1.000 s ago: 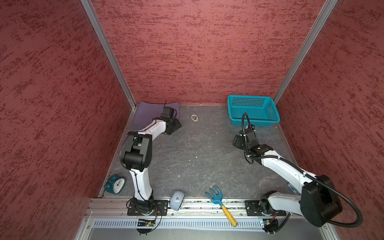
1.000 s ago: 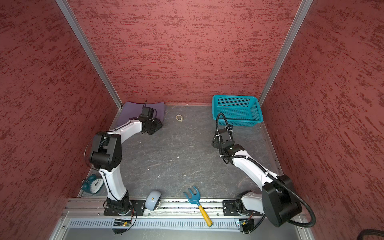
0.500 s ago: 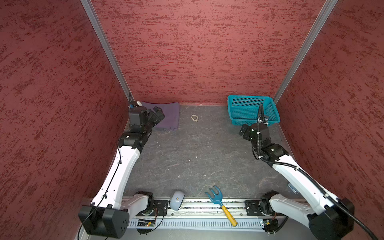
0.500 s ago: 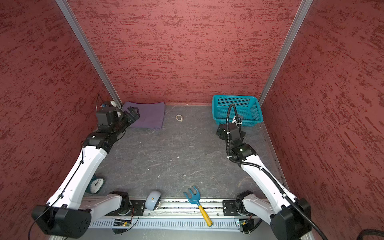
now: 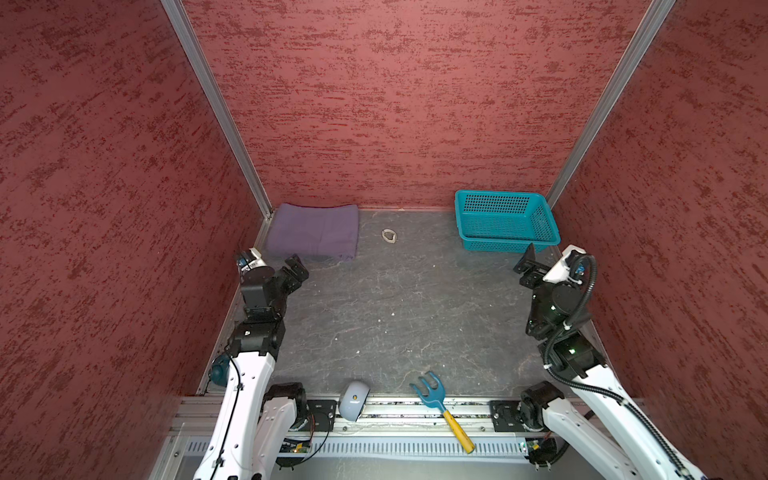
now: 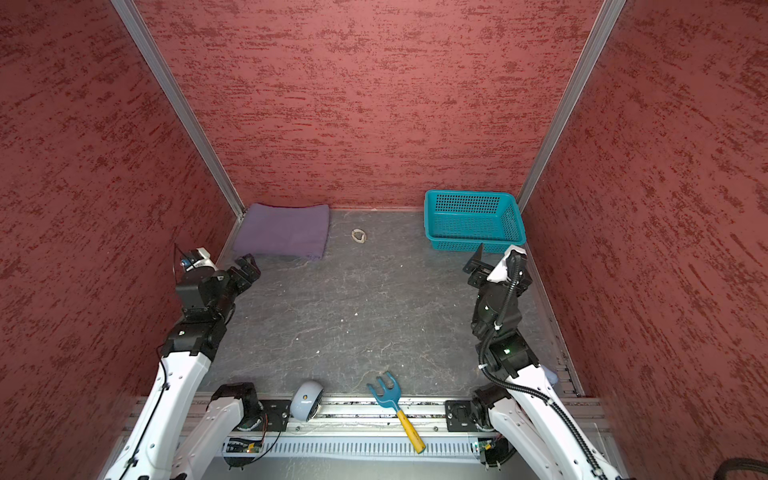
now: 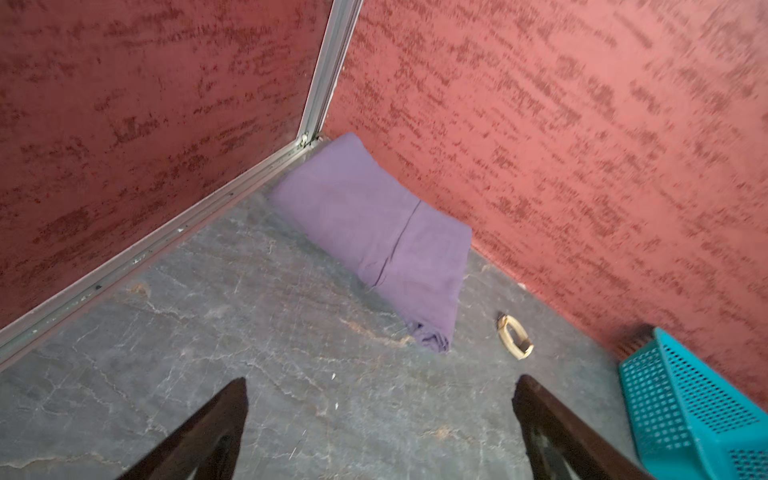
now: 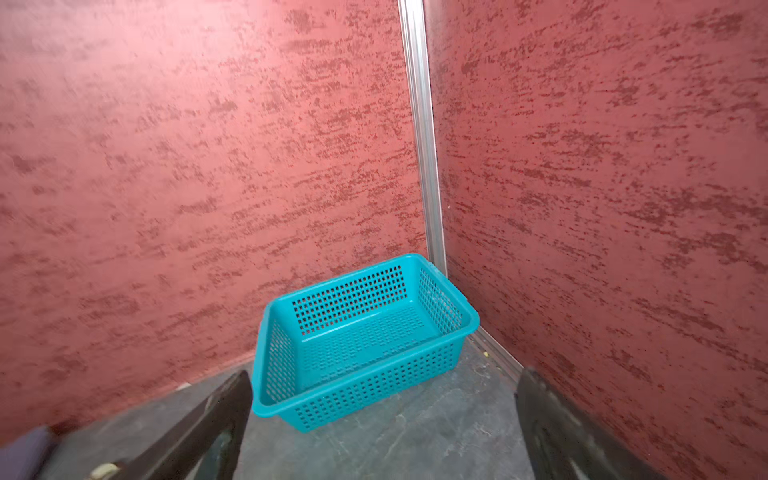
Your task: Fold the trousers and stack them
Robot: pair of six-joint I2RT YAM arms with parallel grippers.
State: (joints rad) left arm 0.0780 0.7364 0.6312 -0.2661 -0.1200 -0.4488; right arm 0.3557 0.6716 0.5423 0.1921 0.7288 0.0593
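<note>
Left gripper (image 7: 381, 381): aloft, jaws apart, pointing at folded trousers (image 7: 370, 232).
Right gripper (image 8: 384, 374): aloft, jaws apart, facing basket (image 8: 473, 321).

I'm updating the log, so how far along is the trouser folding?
Done: the trousers lie folded flat in the far left corner. In hand: nothing; the left end effector and right end effector are open, empty, apart from them. Left: seemingly nothing; no other garment shows.
</note>
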